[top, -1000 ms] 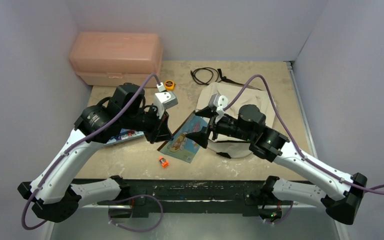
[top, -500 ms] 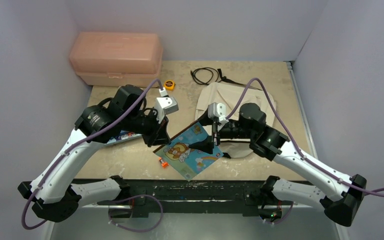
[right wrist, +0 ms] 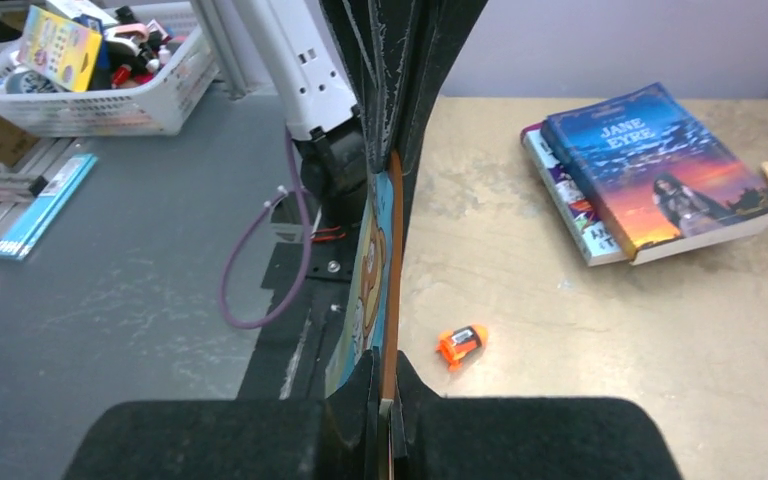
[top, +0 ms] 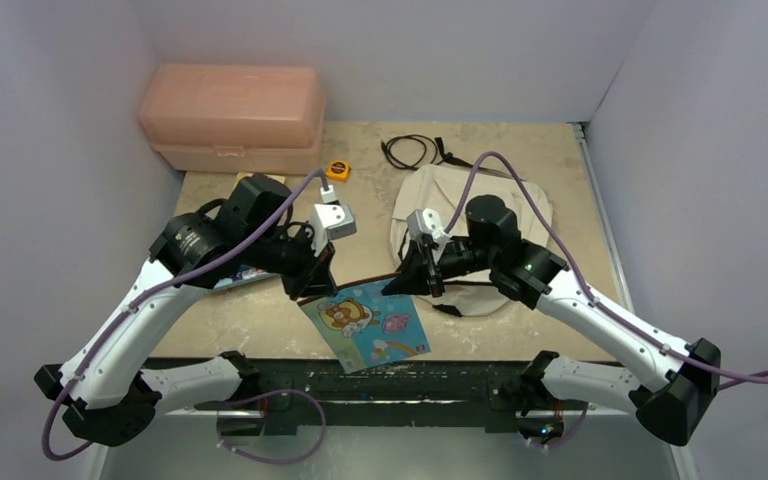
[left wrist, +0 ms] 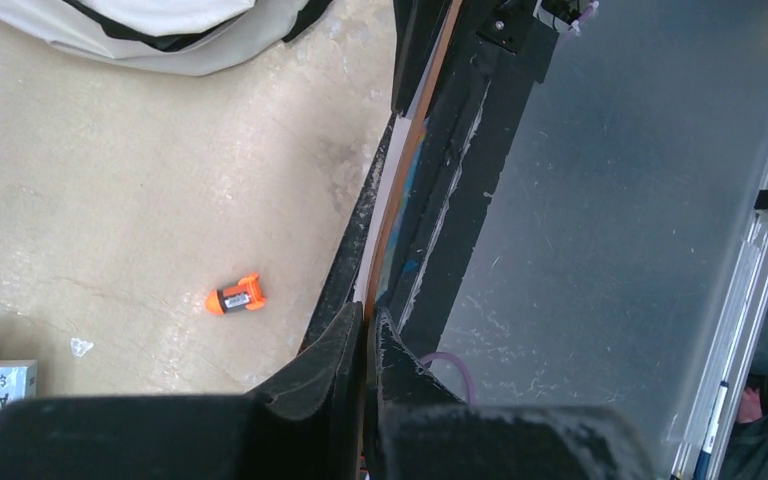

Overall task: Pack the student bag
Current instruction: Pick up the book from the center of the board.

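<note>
1. Student bag (top: 435, 190) is showing soft, matt cloth.
2. Picture book (top: 370, 325) is showing glossy paper.
3. Worktop (top: 250, 320) is looking mottled, scuffed.
4. Box (top: 230, 115) is showing smooth pink plastic.

In the top view, a translucent salmon-pink box (top: 230, 115) sits at eleven o'clock on the mottled beige table (top: 260, 320). The student bag (top: 430, 195), toward one o'clock, is cream with black trim. At six o'clock, the picture book (top: 368, 325) has a sky-blue cover printed with cartoon figures in orange, pink and white. The tape measure (top: 338, 169) is yellow and black. The left wrist view shows a small orange object (left wrist: 236, 296) with a dark band. The novel (right wrist: 660, 165) has a deep blue cover with an orange-streaked sky.
</note>
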Motion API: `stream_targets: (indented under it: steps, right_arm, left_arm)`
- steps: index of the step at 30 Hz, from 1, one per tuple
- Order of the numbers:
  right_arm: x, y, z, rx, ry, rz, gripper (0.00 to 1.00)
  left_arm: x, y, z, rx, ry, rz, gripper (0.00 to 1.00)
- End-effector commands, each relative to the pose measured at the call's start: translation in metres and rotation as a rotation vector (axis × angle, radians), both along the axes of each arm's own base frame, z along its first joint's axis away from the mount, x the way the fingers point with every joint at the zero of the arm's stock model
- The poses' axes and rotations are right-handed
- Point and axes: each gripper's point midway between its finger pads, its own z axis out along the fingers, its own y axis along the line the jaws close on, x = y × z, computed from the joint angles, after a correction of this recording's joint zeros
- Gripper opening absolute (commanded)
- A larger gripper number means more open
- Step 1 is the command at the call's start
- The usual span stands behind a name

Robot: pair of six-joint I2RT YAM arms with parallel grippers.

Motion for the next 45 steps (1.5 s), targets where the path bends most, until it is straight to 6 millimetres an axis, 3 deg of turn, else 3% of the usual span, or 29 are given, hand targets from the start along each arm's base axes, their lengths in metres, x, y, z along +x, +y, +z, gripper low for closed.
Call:
stream_targets:
  steps: [1, 3, 5, 8, 10, 13, 17, 20, 22, 23, 24, 25, 27, 29, 31, 35, 39, 43, 45]
  right_arm:
    - [-0.018, -0.002, 0.019, 0.023, 0.013, 0.108, 0.0]
    - [-0.02, -0.002, 0.018, 0.01, 0.029, 0.117, 0.0]
    - [-0.021, -0.002, 0.018, -0.005, 0.044, 0.13, 0.0]
    - [-0.025, -0.001, 0.02, -0.014, 0.06, 0.167, 0.0]
    - [-0.026, -0.001, 0.021, -0.018, 0.065, 0.184, 0.0]
    - [-0.024, 0.0, 0.022, -0.02, 0.063, 0.172, 0.0]
    - [-0.02, 0.002, 0.022, -0.021, 0.072, 0.148, 0.0]
    - [-0.011, 0.004, 0.02, -0.027, 0.072, 0.085, 0.0]
    - [-0.008, 0.005, 0.022, -0.013, 0.078, 0.052, 0.0]
    - [-0.003, 0.005, 0.024, -0.004, 0.085, 0.018, 0.0]
    - [0.004, 0.006, 0.026, 0.007, 0.092, -0.036, 0.0]
    - [0.016, 0.006, 0.027, 0.005, 0.111, -0.126, 0.14]
    - [0.058, -0.005, 0.018, -0.037, 0.141, -0.427, 0.63]
    - [0.088, -0.028, 0.011, -0.074, 0.153, -0.674, 0.82]
    - [0.105, -0.055, 0.005, -0.073, 0.16, -0.868, 0.98]
    - [0.114, -0.1, 0.002, -0.05, 0.122, -1.087, 0.99]
    - [0.12, -0.121, -0.037, -0.253, 0.019, -1.135, 0.99]
    - [0.121, -0.118, -0.085, -0.511, -0.024, -1.04, 0.9]
    - [0.123, -0.114, -0.099, -0.594, -0.043, -1.026, 0.89]
  left_arm:
    - [0.008, -0.01, 0.003, -0.037, -0.033, -0.027, 0.0]
    - [0.009, -0.012, 0.002, -0.037, -0.022, -0.025, 0.0]
    - [0.006, -0.019, 0.001, -0.06, 0.01, -0.039, 0.35]
    - [0.006, -0.031, -0.004, -0.081, 0.072, -0.064, 0.68]
    - [0.011, -0.036, -0.01, -0.067, 0.096, -0.063, 0.73]
    - [0.007, -0.046, -0.015, -0.081, 0.139, -0.099, 0.74]
    - [-0.004, -0.052, -0.02, -0.082, 0.151, -0.128, 0.65]
    - [-0.006, -0.047, -0.025, -0.074, 0.144, -0.106, 0.49]
    - [-0.004, -0.042, -0.032, -0.054, 0.131, -0.084, 0.31]
    - [-0.003, -0.039, -0.036, -0.034, 0.14, -0.046, 0.1]
    - [0.002, -0.034, -0.04, -0.007, 0.132, 0.005, 0.0]
    - [0.008, -0.029, -0.043, 0.012, 0.113, 0.056, 0.0]
    - [0.024, -0.016, -0.045, 0.056, 0.07, 0.195, 0.0]
    - [0.041, 0.002, -0.041, 0.094, 0.031, 0.364, 0.0]
    - [0.052, 0.02, -0.031, 0.117, -0.006, 0.516, 0.0]
    - [0.069, 0.057, -0.002, 0.121, -0.079, 0.797, 0.0]
    - [0.072, 0.082, 0.016, 0.136, -0.097, 0.96, 0.0]
    - [0.071, 0.089, 0.027, 0.096, -0.093, 1.026, 0.0]
    - [0.071, 0.092, 0.032, 0.075, -0.095, 1.051, 0.0]
